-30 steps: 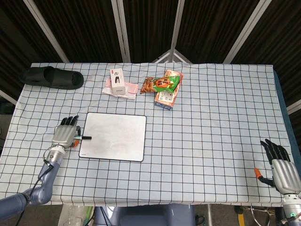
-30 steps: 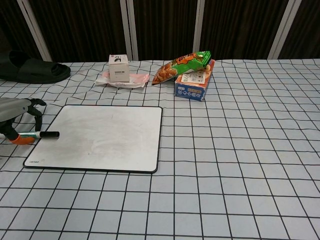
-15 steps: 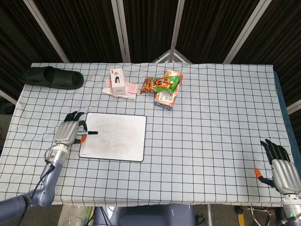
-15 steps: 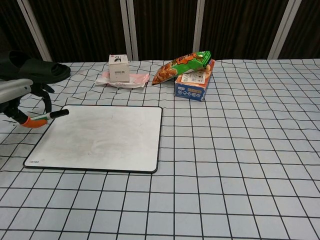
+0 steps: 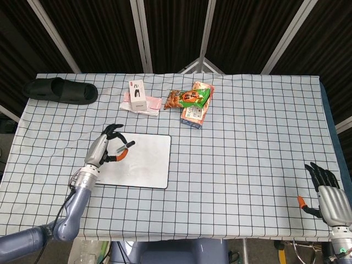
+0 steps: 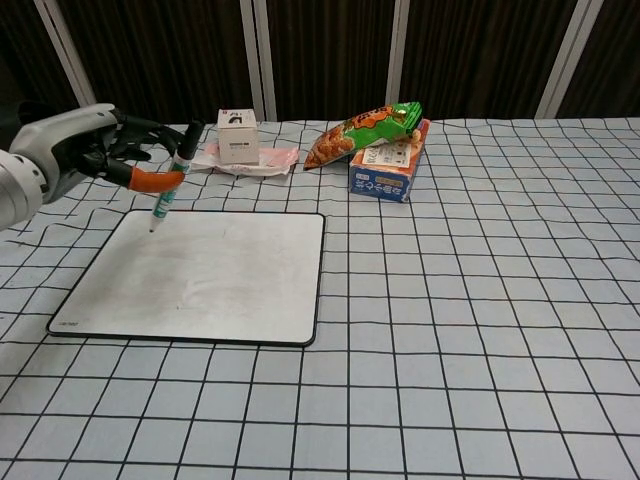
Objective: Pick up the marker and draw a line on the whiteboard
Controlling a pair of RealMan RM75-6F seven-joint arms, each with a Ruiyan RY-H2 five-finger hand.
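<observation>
The whiteboard [image 5: 140, 160] [image 6: 205, 275] lies flat at the left of the checked table. My left hand [image 5: 106, 147] [image 6: 80, 142] is raised over the board's far left part and pinches the marker [image 5: 125, 148] [image 6: 172, 178] between thumb and fingers. The marker stands steeply, black end up, with its lower end close over the board's far left corner; whether it touches the board I cannot tell. My right hand [image 5: 328, 197] rests at the table's near right corner, fingers spread, holding nothing. It shows only in the head view.
A black slipper [image 5: 60, 89] [image 6: 72, 141] lies at the far left. A white box [image 5: 137, 92] [image 6: 236, 134] on a pink pack, a green snack bag [image 5: 190, 98] [image 6: 366, 128] and a carton [image 5: 194, 113] [image 6: 384, 172] sit beyond the board.
My left hand has lifted the marker from beside the board's left edge, moved right and farther over the board, and tipped it from lying flat to nearly upright. The right hand has stayed still.
</observation>
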